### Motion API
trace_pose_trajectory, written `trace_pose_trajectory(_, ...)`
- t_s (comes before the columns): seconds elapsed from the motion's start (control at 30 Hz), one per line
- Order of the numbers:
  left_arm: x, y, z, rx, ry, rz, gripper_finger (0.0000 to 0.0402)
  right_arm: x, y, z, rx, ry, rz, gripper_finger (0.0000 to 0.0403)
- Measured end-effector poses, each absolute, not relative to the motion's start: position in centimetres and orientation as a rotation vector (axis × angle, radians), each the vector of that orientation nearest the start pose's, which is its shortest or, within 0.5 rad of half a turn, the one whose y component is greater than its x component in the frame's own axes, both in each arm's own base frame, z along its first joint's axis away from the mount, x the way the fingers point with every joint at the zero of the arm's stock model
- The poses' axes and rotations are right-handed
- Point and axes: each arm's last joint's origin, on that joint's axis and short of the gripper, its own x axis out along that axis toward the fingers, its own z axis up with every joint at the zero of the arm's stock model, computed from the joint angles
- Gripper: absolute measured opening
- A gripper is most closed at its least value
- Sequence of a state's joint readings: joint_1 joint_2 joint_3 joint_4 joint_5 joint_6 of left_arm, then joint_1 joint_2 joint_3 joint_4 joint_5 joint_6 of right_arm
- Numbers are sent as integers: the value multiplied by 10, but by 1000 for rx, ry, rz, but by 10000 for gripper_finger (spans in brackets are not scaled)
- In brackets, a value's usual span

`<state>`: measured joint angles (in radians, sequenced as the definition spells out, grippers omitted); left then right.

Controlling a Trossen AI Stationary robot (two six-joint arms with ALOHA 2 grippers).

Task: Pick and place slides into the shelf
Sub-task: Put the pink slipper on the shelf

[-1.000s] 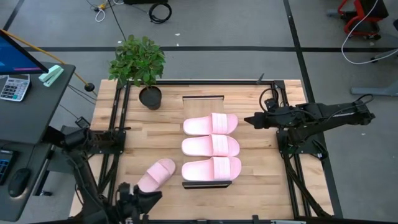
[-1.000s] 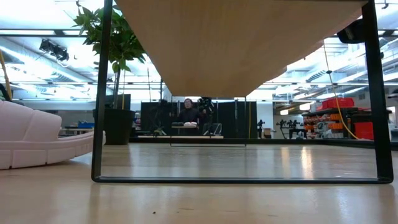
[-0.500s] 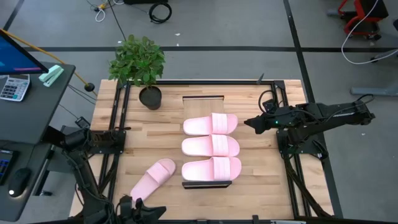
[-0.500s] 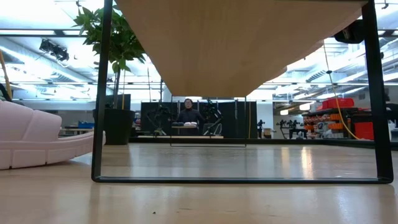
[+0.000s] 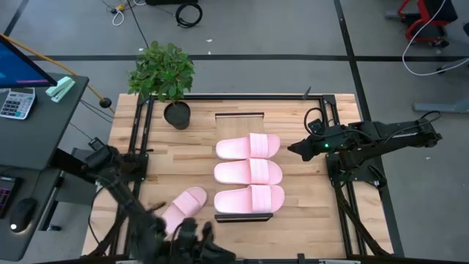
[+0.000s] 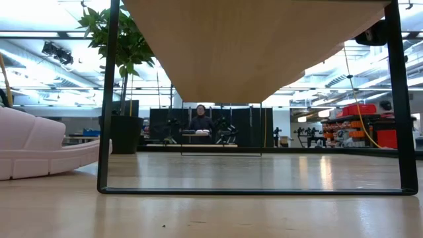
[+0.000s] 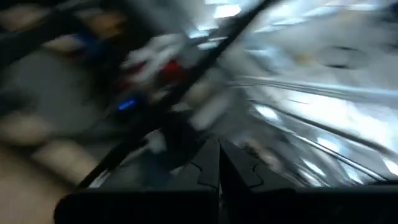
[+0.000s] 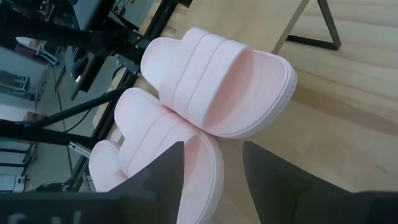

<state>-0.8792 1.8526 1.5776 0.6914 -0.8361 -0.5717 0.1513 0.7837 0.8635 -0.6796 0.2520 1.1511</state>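
Observation:
Three pale pink slides (image 5: 248,147), (image 5: 248,171), (image 5: 249,198) lie side by side, soles down, on the light-wood shelf (image 5: 239,121). The right wrist view shows them (image 8: 217,87) in a row. A fourth slide (image 5: 185,207) rests sole-down on the tabletop to the shelf's left, also visible in the low view as the slide (image 6: 33,145) beside the shelf's black rail (image 6: 106,99). My left gripper (image 5: 199,238) is shut and blurred at the near edge, just past that slide's near end; its fingers (image 7: 219,168) hold nothing. My right gripper (image 5: 293,147) stands open to the right of the shelf, its fingers (image 8: 168,180) apart and clear of the slides.
A potted plant (image 5: 165,77) stands at the far left corner. Black frame rails (image 5: 139,147), (image 5: 333,147) run along both table sides. A desk with a calculator (image 5: 16,103) lies off the left edge. Bare tabletop (image 5: 308,213) shows right of the shelf.
My left gripper has swung up from beside the loose slide's near end and toward the table's right along the near edge, tipping upward as it went. The slides have stayed where they were.

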Motion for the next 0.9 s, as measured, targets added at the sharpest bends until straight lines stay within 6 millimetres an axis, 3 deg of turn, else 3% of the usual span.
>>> trace_pose_trajectory(0.13, 303, -300, 390, -775, -299, -241, 5, 150, 16, 315, 1001, 461, -413, 169)
trace_pose_trajectory(0.4, 303, -318, 342, -994, 156, -222, 6, 145, 17, 318, 1023, 471, -360, 169)
trace_pose_trajectory(0.63, 303, -351, 322, -1099, -34, -292, 6, 141, 16, 321, 996, 461, -336, 169)
trace_pose_trajectory(0.9, 328, -355, 281, -1268, -328, -636, 3, 141, 16, 321, 993, 464, -337, 169)
